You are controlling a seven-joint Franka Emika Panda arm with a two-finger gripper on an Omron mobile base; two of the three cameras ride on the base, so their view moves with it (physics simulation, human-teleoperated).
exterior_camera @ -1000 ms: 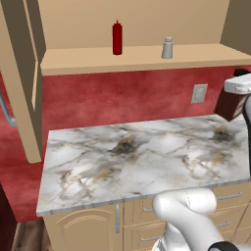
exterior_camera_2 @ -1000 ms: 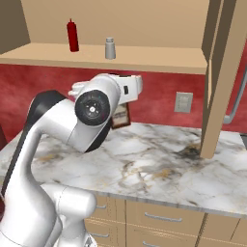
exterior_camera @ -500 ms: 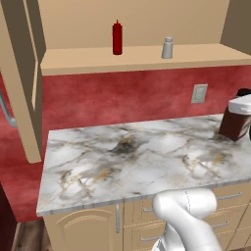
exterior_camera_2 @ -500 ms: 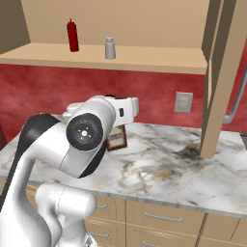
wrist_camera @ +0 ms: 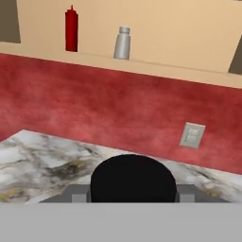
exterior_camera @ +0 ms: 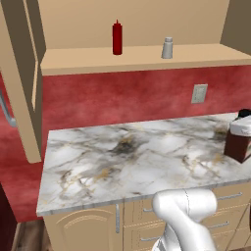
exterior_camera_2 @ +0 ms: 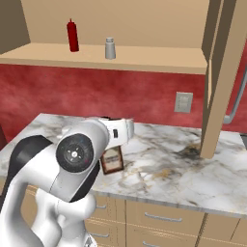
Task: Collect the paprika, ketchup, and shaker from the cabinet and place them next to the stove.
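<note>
The paprika (exterior_camera: 239, 144) has come down since the earlier pictures: a second ago it hung above the marble, and it now hangs lower, still above the counter (exterior_camera: 127, 162), at the right edge of the left base view, a dark reddish-brown squarish jar with the white hand over its top. The ketchup (exterior_camera: 117, 37), a slim red bottle with a pointed nozzle, and the shaker (exterior_camera: 167, 48), small and pale grey with a rounded top, stand where they did on the shelf of the cabinet (exterior_camera: 142, 58), well apart from each other.

In the right base view the arm has sunk lower. The paprika (exterior_camera_2: 112, 159) shows its label below the white hand, its base in the air above the counter (exterior_camera_2: 183, 169). The ketchup (exterior_camera_2: 72, 35) and shaker (exterior_camera_2: 110, 48) stand upright on the cabinet (exterior_camera_2: 159, 60) shelf.

In the hand view the paprika's black cap (wrist_camera: 133, 181) sits between the tips of the tool (wrist_camera: 133, 194), which is partly closed on the jar. Above the red wall, ketchup (wrist_camera: 71, 30) and shaker (wrist_camera: 122, 43) stand on the shelf, and a wall outlet (wrist_camera: 192, 135) sits lower right.
</note>
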